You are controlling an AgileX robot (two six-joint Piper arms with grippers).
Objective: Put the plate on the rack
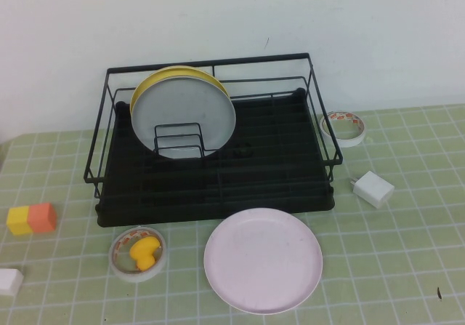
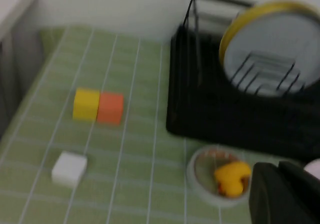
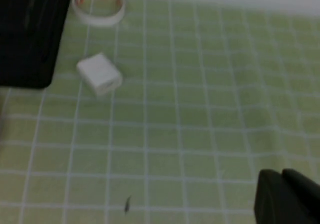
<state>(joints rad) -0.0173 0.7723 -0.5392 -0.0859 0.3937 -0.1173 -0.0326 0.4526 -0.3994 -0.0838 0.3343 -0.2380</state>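
The pale pink plate [image 1: 263,259] lies flat on the green checked table, just in front of the black wire rack [image 1: 218,187]. A sliver of the plate shows in the left wrist view [image 2: 314,168], and the rack shows there too [image 2: 225,119]. A grey plate [image 1: 183,114] and a yellow plate [image 1: 178,73] stand upright in the rack's dividers. Neither arm shows in the high view. My left gripper [image 2: 279,168] is shut and empty, high over the table near the pink plate's left side. My right gripper [image 3: 281,176] is shut and empty over bare table to the right.
A tape roll holding a yellow duck [image 1: 137,253] sits left of the pink plate. Yellow and orange blocks [image 1: 32,219] and a white block [image 1: 10,281] lie at far left. Another tape roll [image 1: 343,127] and a white charger [image 1: 373,188] lie right of the rack.
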